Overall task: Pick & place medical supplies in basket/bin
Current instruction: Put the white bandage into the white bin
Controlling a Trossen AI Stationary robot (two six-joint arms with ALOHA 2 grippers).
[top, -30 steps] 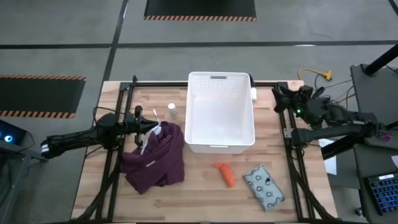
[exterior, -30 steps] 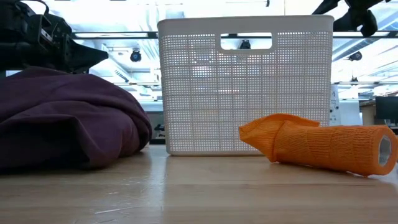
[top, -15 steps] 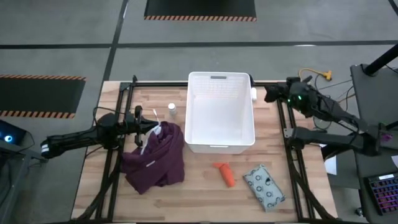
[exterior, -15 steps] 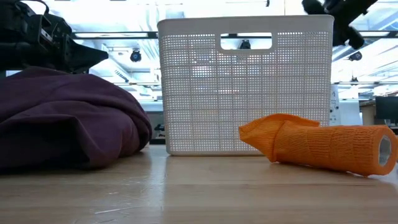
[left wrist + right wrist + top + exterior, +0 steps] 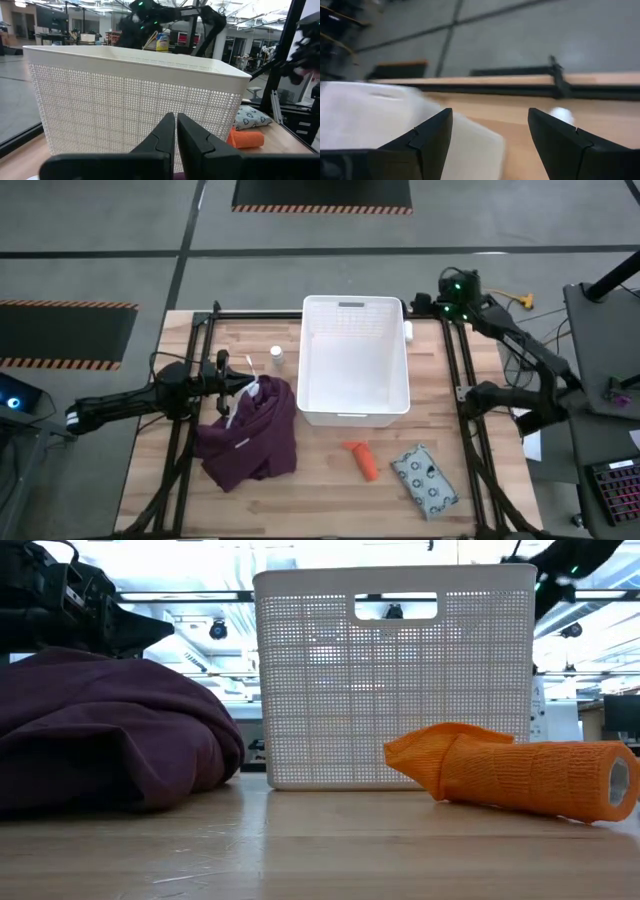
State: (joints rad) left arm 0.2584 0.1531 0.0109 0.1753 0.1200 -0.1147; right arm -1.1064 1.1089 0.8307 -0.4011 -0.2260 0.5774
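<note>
Right gripper (image 5: 418, 302), fingers spread, hovers just beside the white bottle (image 5: 408, 332) at the bin's (image 5: 355, 416) 1 o'clock corner; left gripper (image 5: 175, 131), fingers pressed together, waits by the cloth (image 5: 250, 435).

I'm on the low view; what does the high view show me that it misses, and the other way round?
Only the high view shows the grey packet, a tiny white bottle left of the basket, and another white bottle at its far right corner. Only the low view shows the basket's handle slot face-on. Both show the white basket, orange tube and maroon garment.
</note>
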